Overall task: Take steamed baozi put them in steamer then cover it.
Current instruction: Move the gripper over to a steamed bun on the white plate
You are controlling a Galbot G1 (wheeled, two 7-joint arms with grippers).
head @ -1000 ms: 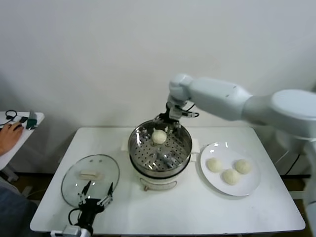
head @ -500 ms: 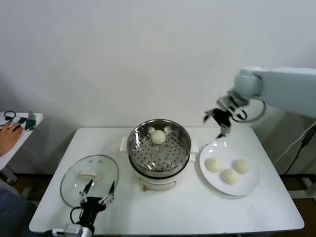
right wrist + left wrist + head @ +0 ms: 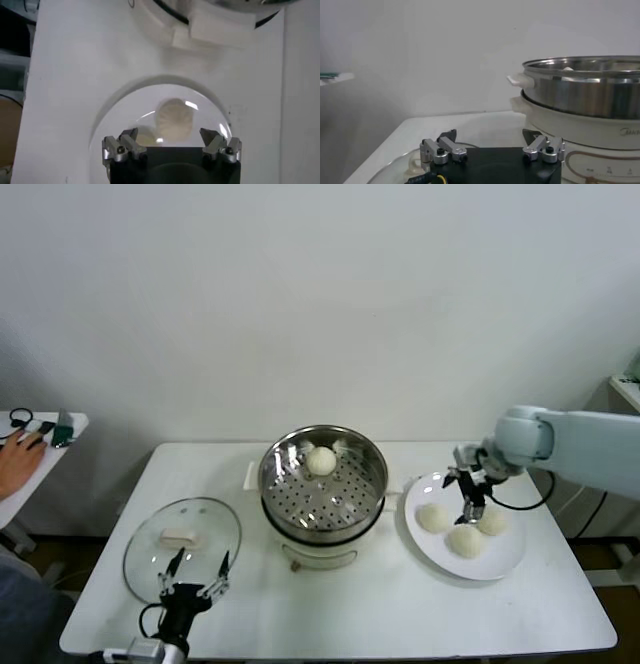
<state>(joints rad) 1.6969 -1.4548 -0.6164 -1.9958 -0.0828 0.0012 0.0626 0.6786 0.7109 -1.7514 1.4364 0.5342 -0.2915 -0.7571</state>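
Head view, running from the left edge of the white table (image 3: 330,614) to its right: the left gripper (image 3: 196,584) waits near the front left corner with its fingers spread and nothing between them, just at the near rim of the lid (image 3: 183,546), a flat disc of clear glass with a metal rim and a small white oblong handle. At the table's middle stands the steamer (image 3: 324,484), a shiny steel basket with a perforated floor on a smooth white cooker base; one bun (image 3: 321,461) already sits at the far side of that floor. Toward the right edge lies a glossy white plate (image 3: 505,559) carrying three more buns (image 3: 465,540), round, matte and cream-white, packed close together. The right gripper (image 3: 472,492) hangs over the plate's far side, jaws apart and empty.

The right wrist view shows a bun (image 3: 174,118) ahead of the spread fingers. Because the buns look soft and sit so close, a descent slightly off-centre could likely nudge a neighbour or press a finger into the dough. A tight squeeze may dent the bun, and a loose one may let it roll off. The plate's slick surface could also let it skid.
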